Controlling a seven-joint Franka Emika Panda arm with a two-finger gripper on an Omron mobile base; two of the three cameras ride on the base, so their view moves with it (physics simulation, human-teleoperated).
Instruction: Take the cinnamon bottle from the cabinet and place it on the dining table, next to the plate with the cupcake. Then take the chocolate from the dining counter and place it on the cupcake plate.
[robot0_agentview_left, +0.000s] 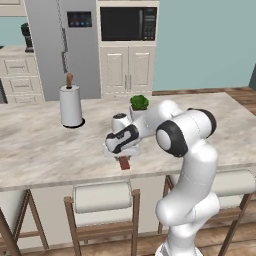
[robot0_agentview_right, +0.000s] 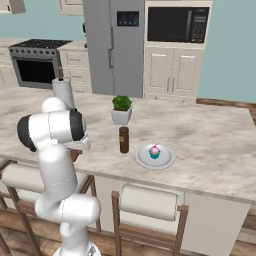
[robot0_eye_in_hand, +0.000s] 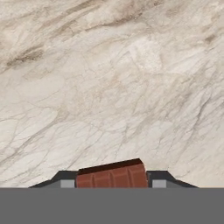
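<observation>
Near the counter's (robot0_agentview_left: 45, 145) front edge, my pincer (robot0_eye_in_hand: 113, 181) is closed on the ribbed brown chocolate (robot0_eye_in_hand: 112, 175), a flat slab. Veined marble spreads bare ahead. The bottle (robot0_agentview_right: 124, 139) stands beside the cupcake plate (robot0_agentview_right: 155, 159).

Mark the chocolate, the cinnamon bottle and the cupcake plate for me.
chocolate (robot0_eye_in_hand: 112, 176), hand view, centre of the brown bar's ridged top face, between the fingers.
cinnamon bottle (robot0_agentview_right: 124, 141), right base view, middle of its brown body.
cupcake plate (robot0_agentview_right: 166, 158), right base view, bare rim right of the cupcake.
</observation>
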